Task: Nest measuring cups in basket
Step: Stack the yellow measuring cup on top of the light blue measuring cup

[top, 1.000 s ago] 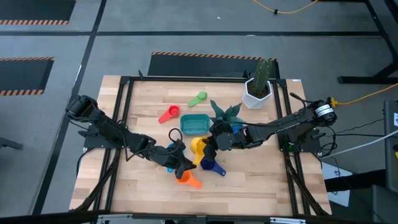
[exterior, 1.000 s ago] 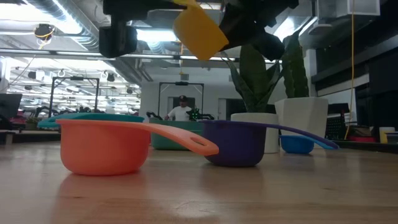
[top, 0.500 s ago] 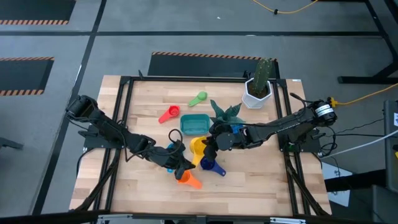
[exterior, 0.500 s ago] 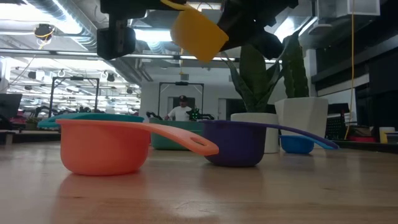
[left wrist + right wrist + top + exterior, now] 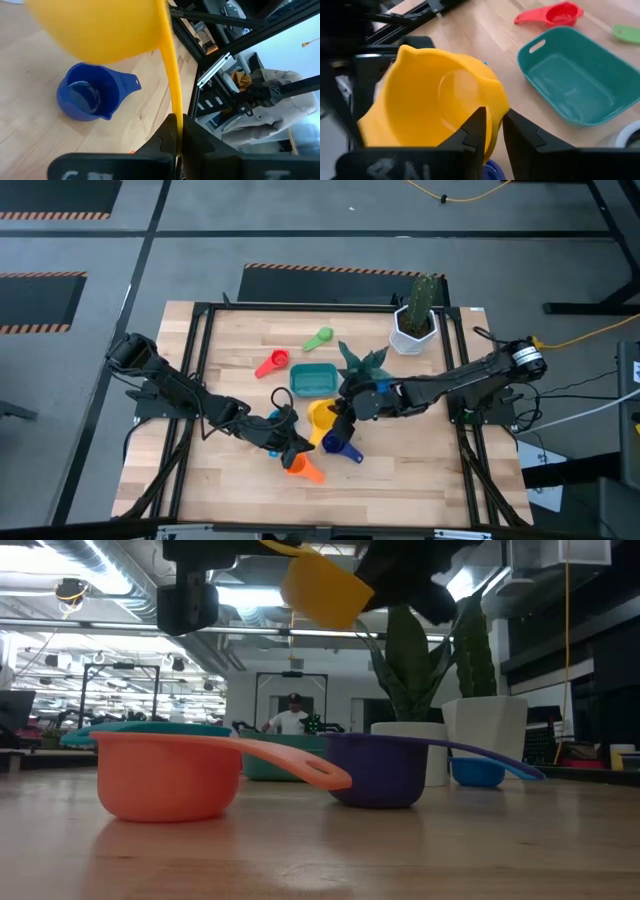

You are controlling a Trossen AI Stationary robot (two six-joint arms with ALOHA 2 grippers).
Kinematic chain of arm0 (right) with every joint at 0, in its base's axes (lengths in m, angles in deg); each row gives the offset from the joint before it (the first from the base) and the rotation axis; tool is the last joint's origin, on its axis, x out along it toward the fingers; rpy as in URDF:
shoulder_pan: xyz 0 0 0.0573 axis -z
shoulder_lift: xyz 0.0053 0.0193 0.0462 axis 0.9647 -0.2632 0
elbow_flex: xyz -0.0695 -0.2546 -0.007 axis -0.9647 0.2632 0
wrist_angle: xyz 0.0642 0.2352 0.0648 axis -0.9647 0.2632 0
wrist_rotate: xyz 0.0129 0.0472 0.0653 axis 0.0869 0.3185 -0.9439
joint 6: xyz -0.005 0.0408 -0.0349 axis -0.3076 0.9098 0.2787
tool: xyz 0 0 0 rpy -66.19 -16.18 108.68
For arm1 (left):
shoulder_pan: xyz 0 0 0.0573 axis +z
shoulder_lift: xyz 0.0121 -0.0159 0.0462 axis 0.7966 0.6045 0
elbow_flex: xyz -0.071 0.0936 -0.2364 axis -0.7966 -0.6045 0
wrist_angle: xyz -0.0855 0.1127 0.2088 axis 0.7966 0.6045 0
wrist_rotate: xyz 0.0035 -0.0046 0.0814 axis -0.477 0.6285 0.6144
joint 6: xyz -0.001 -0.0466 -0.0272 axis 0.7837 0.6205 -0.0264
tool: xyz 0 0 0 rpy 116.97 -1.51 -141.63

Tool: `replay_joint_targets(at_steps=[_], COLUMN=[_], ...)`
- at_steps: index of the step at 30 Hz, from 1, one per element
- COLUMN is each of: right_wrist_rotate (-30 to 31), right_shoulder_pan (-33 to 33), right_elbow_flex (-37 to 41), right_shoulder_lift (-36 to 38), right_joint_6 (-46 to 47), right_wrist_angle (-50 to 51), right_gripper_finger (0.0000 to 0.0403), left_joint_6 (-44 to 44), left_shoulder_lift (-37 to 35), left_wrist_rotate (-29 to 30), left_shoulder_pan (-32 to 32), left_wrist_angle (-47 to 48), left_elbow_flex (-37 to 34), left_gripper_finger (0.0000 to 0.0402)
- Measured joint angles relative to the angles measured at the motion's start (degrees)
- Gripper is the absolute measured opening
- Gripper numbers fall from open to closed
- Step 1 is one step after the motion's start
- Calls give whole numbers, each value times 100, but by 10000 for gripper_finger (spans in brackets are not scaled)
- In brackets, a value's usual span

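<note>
The right gripper (image 5: 492,131), fingers slightly opened around the yellow plastic measuring cup's (image 5: 320,414) rim, is letting it go near the empty shallow teal plastic basket (image 5: 313,379). The left gripper (image 5: 176,131) still clamps that cup's handle above the table.

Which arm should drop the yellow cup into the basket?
Left, probably. The right gripper is letting go of the rim of the yellow cup but sits nearer the empty basket. The left gripper clamps the handle, from the cup's far side.
</note>
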Motion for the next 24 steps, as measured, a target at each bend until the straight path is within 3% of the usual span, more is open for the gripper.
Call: replay_joint_targets(at_steps=[7, 24], right_wrist_rotate=[-154, -409], right_shoulder_pan=[-14, -15], right_elbow_flex=[-13, -13], right_shoulder_lift=[366, 363], right_joint_6=[-118, -168], right_wrist_angle=[596, 656], right_gripper_finger=[67, 66], left_joint_6=[-32, 2], left_shoulder_lift=[0, 0], left_wrist_rotate=[80, 26], left_shoulder_pan=[7, -4], left_wrist_angle=[-47, -4], left_elbow_flex=[4, 4], left_gripper_finger=[1, 0])
